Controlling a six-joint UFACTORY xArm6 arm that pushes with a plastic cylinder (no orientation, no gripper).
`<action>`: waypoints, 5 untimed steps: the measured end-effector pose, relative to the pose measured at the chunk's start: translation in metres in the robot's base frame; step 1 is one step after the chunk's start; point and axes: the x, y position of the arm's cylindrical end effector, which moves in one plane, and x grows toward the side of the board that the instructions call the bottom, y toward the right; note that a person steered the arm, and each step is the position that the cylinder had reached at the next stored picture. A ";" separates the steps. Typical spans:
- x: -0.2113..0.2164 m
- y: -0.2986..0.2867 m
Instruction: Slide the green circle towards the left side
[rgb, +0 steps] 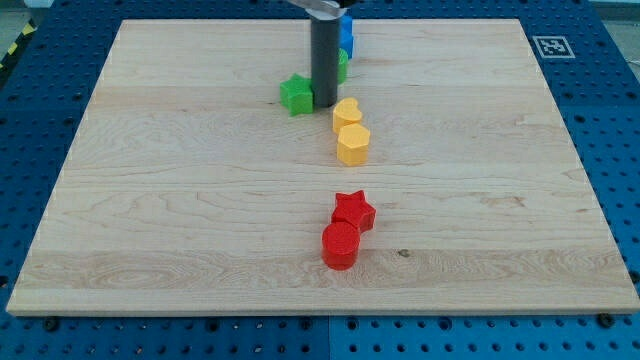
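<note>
The green circle is mostly hidden behind my rod near the view's top centre; only a green sliver shows at the rod's right edge. My tip rests on the board just in front of it, between the green star on its left and the yellow heart on its right. A blue block sits just behind the green circle; its shape is unclear.
A yellow hexagon lies just below the yellow heart. A red star and a red cylinder sit together lower down the board's middle. The wooden board is edged by a blue perforated table.
</note>
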 end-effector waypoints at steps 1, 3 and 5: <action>0.000 -0.029; 0.000 -0.042; 0.000 0.033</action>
